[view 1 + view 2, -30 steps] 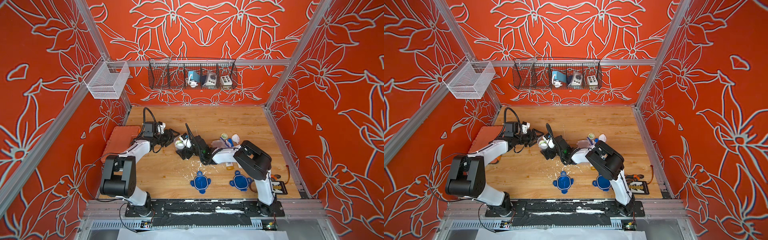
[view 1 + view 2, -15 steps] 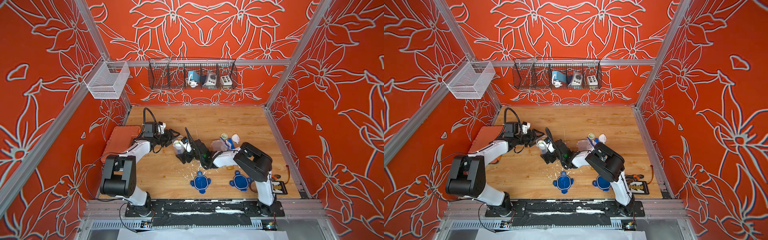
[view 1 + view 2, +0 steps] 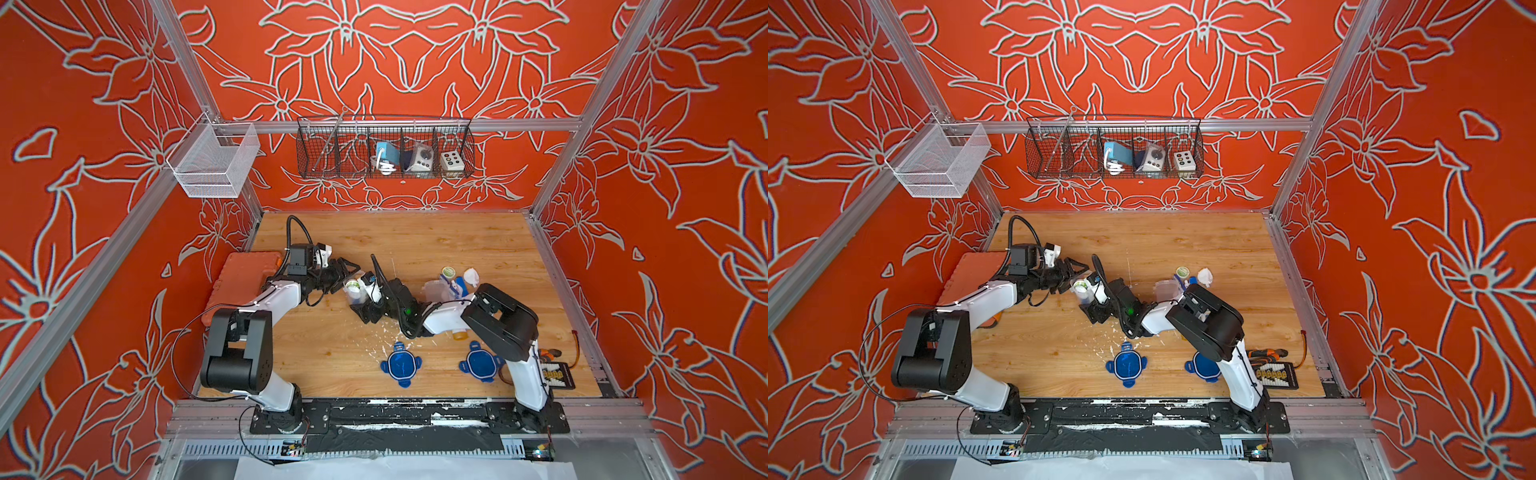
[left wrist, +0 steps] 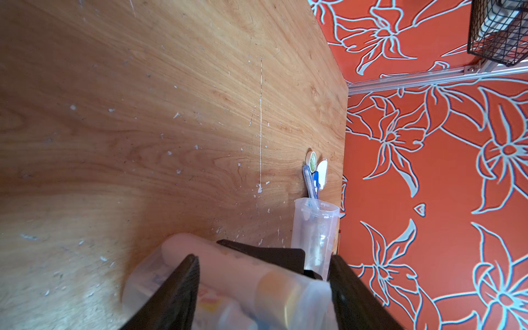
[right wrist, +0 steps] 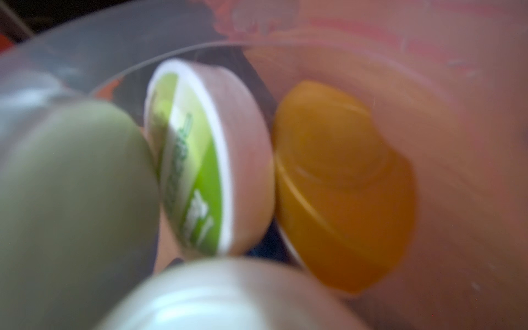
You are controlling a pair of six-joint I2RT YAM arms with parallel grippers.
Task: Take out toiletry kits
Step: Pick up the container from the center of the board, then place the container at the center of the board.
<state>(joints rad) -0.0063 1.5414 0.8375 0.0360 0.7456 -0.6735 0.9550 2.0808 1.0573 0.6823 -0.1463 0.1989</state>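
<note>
Left wrist view shows the left gripper (image 4: 261, 265) open in front of a clear tub (image 4: 228, 285), with its jaws not closed on the tub's walls and an amber-ended bottle (image 4: 274, 288) lying inside. The right wrist view looks straight into that tub's mouth, where a round white piece (image 5: 194, 160) with a green label leans against the bottle's amber end. I cannot tell whether the right gripper (image 3: 362, 299) is open or closed, because its fingers are blurred or hidden. In both top views this tub is held over the middle of the bench (image 3: 415, 237), left of a second tub (image 3: 434, 289), by which a toothbrush (image 4: 310, 183) and other kit pieces lie. The risk, as I judge it, is the narrow mouth and tightly packed pieces. Fingers could jam at the rim, lever the slick tub out of the right hold, or squeeze the round piece so that it skips out and rolls away.
</note>
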